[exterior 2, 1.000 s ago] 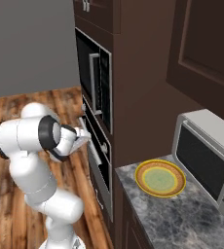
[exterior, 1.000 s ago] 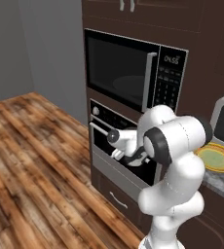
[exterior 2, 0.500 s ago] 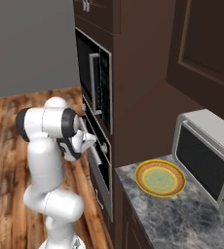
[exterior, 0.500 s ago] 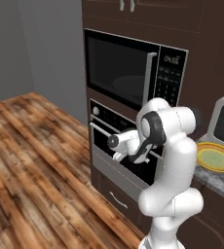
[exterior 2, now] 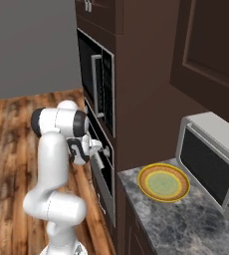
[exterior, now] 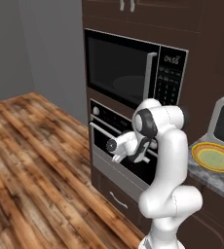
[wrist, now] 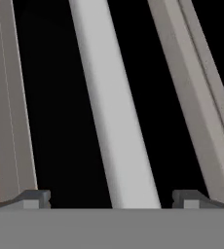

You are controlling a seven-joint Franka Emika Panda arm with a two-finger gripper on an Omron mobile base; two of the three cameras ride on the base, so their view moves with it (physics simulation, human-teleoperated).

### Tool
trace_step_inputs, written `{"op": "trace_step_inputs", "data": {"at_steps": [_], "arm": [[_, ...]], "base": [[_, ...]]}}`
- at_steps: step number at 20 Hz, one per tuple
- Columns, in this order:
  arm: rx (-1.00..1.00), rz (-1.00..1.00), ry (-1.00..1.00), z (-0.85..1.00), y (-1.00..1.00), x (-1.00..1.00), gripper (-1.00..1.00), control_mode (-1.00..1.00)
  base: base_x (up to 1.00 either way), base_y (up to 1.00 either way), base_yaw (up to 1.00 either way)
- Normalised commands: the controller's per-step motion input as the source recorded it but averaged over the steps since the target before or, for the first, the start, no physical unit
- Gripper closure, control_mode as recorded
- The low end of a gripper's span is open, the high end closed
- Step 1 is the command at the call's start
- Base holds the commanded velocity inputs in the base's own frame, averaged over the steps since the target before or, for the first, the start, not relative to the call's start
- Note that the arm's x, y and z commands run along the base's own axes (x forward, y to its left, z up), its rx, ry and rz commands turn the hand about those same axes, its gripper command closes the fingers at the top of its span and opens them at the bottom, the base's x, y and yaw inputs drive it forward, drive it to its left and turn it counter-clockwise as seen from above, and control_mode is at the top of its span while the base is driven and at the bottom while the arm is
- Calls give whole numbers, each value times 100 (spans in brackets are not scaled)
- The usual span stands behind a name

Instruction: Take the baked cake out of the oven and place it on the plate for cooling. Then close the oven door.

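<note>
The oven sits mid-frame in the left base view, under the black microwave, built into dark brown cabinets. Its door is shut and upright, the black window facing the room. The silver handle runs level across the top of the door, its long axis along the cabinet front. In the hand view that handle shows as a pale bar running from the upper middle to the bottom middle of the frame, tilted a little left at the top, with black glass on both sides and the grey door frame beyond.

The claw is spread wide, one dark tip at lower left and the other at lower right, with the handle between them and no contact visible. In the right base view the claw is at the door, centre left.

The plate lies flat on the grey stone tabletop, lower right of centre, beside a small grey toaster oven, with nothing on it. In the left base view the plate sits at the right edge.
</note>
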Motion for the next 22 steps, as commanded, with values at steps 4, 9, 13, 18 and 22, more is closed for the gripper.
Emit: {"op": "trace_step_inputs", "data": {"at_steps": [4, 9, 13, 18, 22], "arm": [[0, 1, 0, -37, -22, 42, -100, -100], [0, 2, 6, -40, -10, 34, 100, -100], [0, 6, 23, -55, 9, 8, 100, -100], [0, 8, 25, -73, 58, -5, 100, -100], [0, 8, 23, -80, 96, -18, 100, -100]], "base": [[0, 0, 0], [0, 0, 0], [0, 0, 0], [0, 0, 0], [0, 0, 0]]}}
